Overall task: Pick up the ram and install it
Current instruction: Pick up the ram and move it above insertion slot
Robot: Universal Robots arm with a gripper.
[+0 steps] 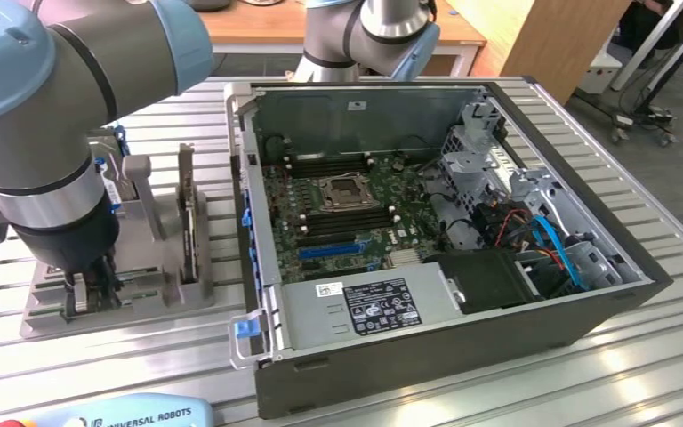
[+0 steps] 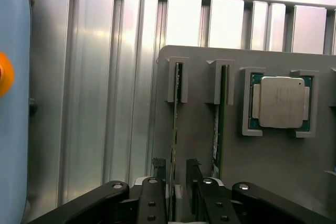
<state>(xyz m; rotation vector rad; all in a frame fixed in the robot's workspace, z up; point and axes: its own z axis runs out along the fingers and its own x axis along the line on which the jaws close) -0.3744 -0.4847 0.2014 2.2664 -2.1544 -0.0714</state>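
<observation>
The ram (image 2: 175, 124) is a thin green stick standing on edge in a slot of the grey holder (image 2: 262, 166). A second like stick (image 2: 220, 119) stands in the neighbouring slot. My gripper (image 2: 176, 166) is open, with one black finger (image 2: 159, 171) on each side of the first stick's near end and a small gap to both. In the exterior view the gripper (image 1: 86, 298) is lowered onto the holder (image 1: 140, 302) at the exterior view's left, beside the open computer case (image 1: 437, 356).
A silver CPU chip (image 2: 281, 102) lies in a pocket of the holder. The case holds the motherboard (image 1: 330, 222) with its long memory slots, a power supply (image 1: 372, 307) and cables. A blue teach pendant (image 1: 128, 414) lies at the table's front edge.
</observation>
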